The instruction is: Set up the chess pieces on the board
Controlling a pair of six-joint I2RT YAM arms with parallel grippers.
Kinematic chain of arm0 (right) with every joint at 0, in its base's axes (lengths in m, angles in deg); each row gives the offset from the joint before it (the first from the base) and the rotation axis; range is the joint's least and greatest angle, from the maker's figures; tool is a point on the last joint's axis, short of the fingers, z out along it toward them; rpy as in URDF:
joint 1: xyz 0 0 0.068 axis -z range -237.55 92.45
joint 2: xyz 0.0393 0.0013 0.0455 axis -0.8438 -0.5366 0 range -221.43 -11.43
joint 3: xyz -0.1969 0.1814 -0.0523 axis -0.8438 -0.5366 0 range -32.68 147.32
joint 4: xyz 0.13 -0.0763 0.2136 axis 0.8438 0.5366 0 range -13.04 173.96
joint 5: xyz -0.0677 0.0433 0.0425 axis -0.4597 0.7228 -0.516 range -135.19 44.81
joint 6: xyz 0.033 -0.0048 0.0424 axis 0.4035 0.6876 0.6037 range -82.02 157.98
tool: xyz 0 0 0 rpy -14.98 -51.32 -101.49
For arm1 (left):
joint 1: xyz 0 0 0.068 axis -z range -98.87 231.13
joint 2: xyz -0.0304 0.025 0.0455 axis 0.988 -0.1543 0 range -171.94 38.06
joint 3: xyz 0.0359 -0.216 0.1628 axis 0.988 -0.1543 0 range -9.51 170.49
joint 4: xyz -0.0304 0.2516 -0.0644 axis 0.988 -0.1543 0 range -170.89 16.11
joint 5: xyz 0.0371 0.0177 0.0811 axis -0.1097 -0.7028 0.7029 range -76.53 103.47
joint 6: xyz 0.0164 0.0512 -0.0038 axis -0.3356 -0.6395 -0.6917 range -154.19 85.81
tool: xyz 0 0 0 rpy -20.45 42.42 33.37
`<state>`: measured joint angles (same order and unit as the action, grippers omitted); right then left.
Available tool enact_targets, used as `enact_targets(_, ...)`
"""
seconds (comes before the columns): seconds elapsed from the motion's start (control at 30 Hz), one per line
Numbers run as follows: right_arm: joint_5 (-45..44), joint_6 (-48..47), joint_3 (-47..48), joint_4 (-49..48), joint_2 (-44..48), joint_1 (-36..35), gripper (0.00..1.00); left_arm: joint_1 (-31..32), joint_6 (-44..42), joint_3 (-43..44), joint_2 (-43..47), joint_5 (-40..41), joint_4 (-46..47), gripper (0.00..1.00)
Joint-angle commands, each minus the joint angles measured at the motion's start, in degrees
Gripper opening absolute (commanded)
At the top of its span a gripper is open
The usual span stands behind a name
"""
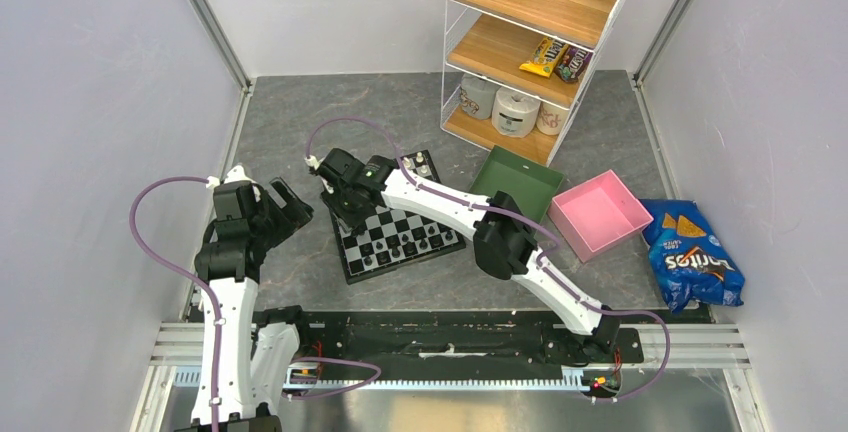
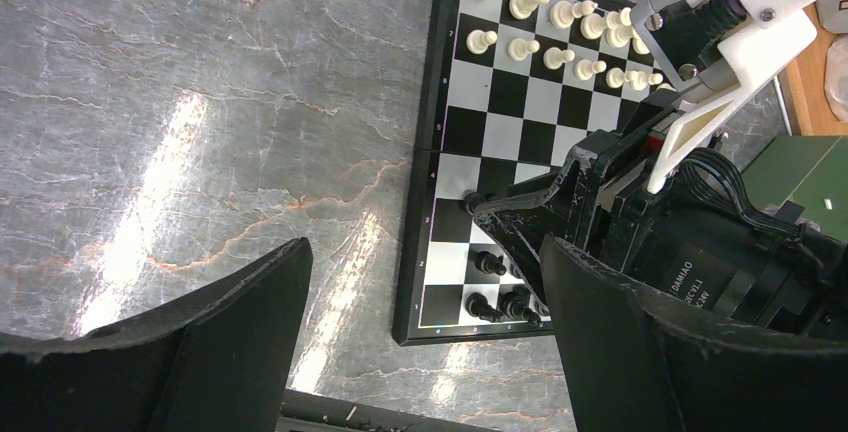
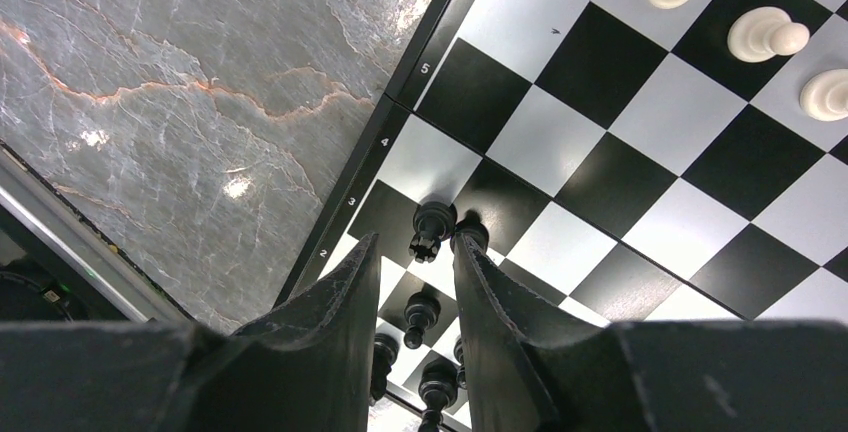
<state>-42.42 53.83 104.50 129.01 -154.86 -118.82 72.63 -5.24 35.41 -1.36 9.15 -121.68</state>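
The board (image 1: 352, 252) lies in the middle of the table, and also shows in the left wrist view (image 2: 508, 102) and the right wrist view (image 3: 600, 182). Cream-white chess pieces (image 2: 560, 32) stand in two rows at its far end. Black pieces (image 2: 497, 300) stand at its near end. My right gripper (image 3: 418, 242) hangs low over the board's left edge, its jaws slightly apart. A black rook (image 3: 432, 229) stands upright just past its tips, between them and untouched. My left gripper (image 2: 420, 352) is open and empty, above the table left of the board.
A green tray (image 1: 518, 184) and a pink tray (image 1: 598, 214) sit right of the board. A blue chips bag (image 1: 692, 257) lies at the far right. A wire shelf rack (image 1: 525, 42) with rolls and snacks stands at the back.
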Motion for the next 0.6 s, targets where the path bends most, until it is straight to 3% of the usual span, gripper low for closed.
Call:
enact_targets(0.0, 0.2, -1.2, 3.2, 0.2, -0.8, 0.2, 0.40, 0.1, 1.2, 0.1, 0.0, 0.9, 2.0, 0.91)
enact_targets(0.57, 0.9, -1.5, 4.7, 1.5, -2.1, 0.2, 0.34, 0.1, 1.1, 0.1, -0.2, 0.8, 2.0, 0.91)
